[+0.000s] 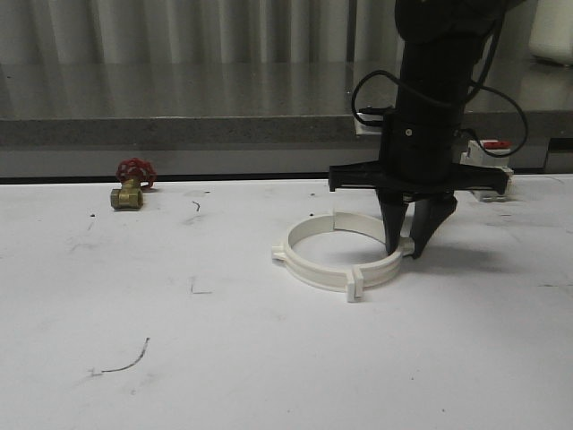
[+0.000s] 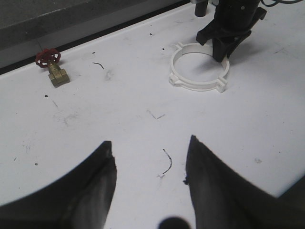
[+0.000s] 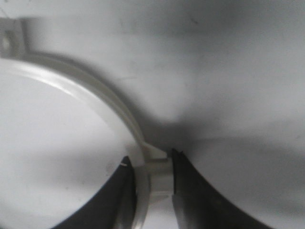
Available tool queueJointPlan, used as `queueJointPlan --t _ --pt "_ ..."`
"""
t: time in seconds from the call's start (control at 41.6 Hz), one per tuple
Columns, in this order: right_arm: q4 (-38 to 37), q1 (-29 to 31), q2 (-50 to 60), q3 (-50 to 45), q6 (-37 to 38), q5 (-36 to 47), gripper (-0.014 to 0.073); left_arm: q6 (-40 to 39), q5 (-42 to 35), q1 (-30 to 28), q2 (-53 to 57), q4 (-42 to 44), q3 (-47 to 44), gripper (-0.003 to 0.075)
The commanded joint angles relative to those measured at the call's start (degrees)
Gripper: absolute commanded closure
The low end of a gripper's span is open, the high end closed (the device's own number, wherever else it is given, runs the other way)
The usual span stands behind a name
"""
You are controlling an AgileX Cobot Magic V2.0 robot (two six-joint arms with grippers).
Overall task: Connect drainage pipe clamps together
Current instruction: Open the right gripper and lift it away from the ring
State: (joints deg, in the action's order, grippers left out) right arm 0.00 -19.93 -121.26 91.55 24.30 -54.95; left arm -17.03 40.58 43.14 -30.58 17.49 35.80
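Two clamps [image 1: 345,255] (ringed) — right gripper [image 1: 405,244] astride side tab.

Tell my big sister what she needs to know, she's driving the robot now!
Right end effector: down at the ring, fingers on either side of a side tab of the drainage pipe clamps; a firm grip can't be confirmed.
Left end effector: open, empty, above bare table.
Done: the two halves sit together as a ring on the table.
Left: check that both joints are locked, then let go.
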Motion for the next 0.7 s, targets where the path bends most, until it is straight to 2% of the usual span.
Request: queueJointPlan --t 0.0,0.12,0.385,0.529,0.577,0.674 --pt "0.00 -0.13 3.38 1.62 0.02 0.32 0.0330 -0.21 -3.96 -0.05 -0.07 0.61 1.53 0.0386" --pt "0.00 -0.13 3.38 1.62 0.02 0.38 0.0261 -0.21 -3.96 -0.05 -0.07 0.61 1.53 0.0386" --pt "0.00 -0.13 3.86 1.91 0.02 1.70 0.0261 -0.21 -3.96 -0.05 -0.07 0.61 1.53 0.0386" --pt "-3.39 0.62 8.60 2.28 -0.48 0.43 0.0265 -0.21 -3.96 -0.05 -0.07 0.61 1.53 0.0386" --pt "-4.03 1.09 10.85 2.28 -2.34 -0.26 0.0265 -0.21 -3.96 -0.05 -0.07 0.61 1.53 0.0386" --pt "-2.66 2.03 17.37 1.44 -13.52 -2.41 0.0265 -0.21 -3.96 -0.05 -0.07 0.61 1.53 0.0386"
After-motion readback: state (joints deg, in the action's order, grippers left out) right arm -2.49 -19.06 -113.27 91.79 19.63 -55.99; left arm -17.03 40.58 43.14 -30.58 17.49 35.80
